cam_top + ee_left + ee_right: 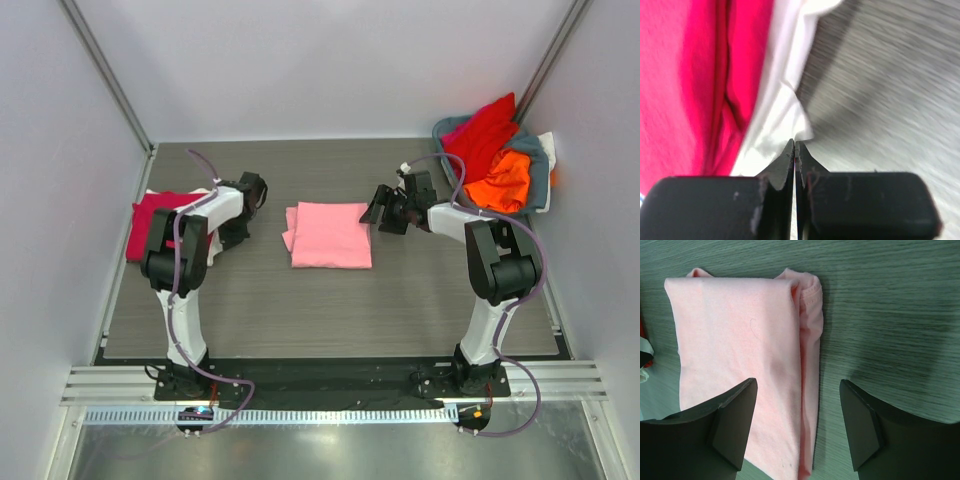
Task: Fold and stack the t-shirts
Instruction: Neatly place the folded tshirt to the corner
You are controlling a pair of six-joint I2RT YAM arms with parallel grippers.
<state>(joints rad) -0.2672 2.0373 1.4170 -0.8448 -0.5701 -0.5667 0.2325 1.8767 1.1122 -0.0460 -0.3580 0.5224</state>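
One folded pink t-shirt mid-table.
Left gripper jaws together at white t-shirt edge, perhaps pinching; right gripper apart over pink.

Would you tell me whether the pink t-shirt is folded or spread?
Folded: the pink t-shirt lies as a compact rectangle with layered edges.

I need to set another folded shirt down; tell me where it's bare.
Bare: grey wood table in front of the folded light pink t-shirt, and the strip behind it. Crowded: far right corner with the grey-blue basket, left edge with the crimson-and-white shirt stack.
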